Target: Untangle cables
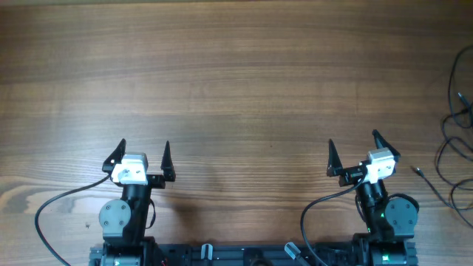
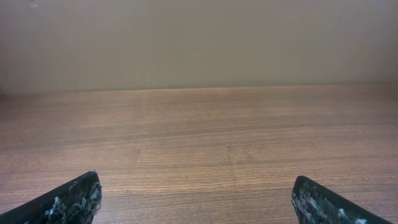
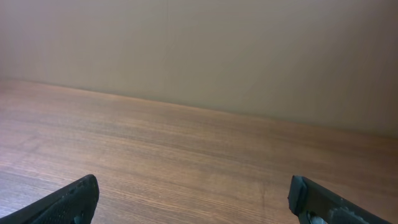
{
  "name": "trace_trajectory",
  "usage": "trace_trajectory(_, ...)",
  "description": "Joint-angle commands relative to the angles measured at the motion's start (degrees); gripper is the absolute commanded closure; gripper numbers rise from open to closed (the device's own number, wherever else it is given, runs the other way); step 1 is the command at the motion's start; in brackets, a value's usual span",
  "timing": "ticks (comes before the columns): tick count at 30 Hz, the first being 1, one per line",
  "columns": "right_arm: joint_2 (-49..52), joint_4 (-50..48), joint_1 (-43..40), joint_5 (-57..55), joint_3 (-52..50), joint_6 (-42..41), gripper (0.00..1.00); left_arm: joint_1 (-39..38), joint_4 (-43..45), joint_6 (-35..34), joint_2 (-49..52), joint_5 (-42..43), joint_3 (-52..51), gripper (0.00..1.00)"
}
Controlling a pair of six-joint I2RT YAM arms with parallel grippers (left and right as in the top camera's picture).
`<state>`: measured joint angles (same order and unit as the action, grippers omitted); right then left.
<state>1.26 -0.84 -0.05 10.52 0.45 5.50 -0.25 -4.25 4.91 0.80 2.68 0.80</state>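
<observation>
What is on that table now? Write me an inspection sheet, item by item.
Surface: wooden table, plain grain, no marks seen.
Job's things: thin black cables, loose loops at the right edge, partly out of frame.
Clutter: nothing seen.
Grippers: left gripper and right gripper both open, holding nothing.
Cables: thick arm cables curve out from each arm.
Surroundings: plain wall beyond the table.

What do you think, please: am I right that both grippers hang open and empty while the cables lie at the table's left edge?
Not quite: in the overhead view the cables lie at the right edge of the table, beyond the right gripper. It and the left gripper hang open and empty.
</observation>
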Motion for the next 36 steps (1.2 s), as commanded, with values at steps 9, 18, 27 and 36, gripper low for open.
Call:
trace_trajectory(9,-1.1,0.2,-0.2,-0.6,-0.2,2.0,0.0,0.4,-0.1,0.9,-0.4,-0.8,-0.4,0.0)
trace_trajectory(18,-1.1,0.8,-0.2,-6.6,-0.2,-0.4,0.0,0.4,-0.1,0.9,-0.4,-0.8,-0.4,0.0)
trace_trajectory(27,-1.1,0.8,-0.2,-7.7,-0.2,-11.9,0.0,0.4,-0.1,0.9,-0.4,-0.8,-0.4,0.0)
trace_trajectory(36,-1.1,0.8,-0.2,-7.7,-0.2,-11.5,0.0,0.4,-0.1,0.9,-0.4,-0.8,-0.4,0.0)
